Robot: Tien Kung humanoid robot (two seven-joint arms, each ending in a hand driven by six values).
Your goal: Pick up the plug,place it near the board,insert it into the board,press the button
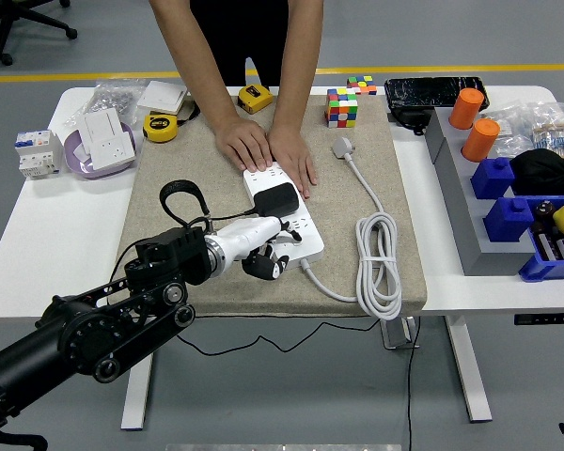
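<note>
A white power strip [306, 237] lies on the beige mat [169, 174], with a black plug [274, 199] seated in its middle. A person across the table presses both hands [268, 150] flat on the strip's far end. My left hand [268, 252] hovers at the strip's near left edge, just below the black plug. One white finger [268, 228] lies along the strip and the others are curled under, holding nothing. The plug's black cable [181, 195] loops up behind my wrist. My right arm is out of sight.
The strip's white cord [378, 265] lies coiled on the mat's right side, ending in a white plug [343, 147]. A Rubik's cube [341, 107] and two yellow tape measures [160, 127] sit at the back. Grey tray [456, 202], blue bins [508, 216] and orange cylinders [468, 108] stand at the right.
</note>
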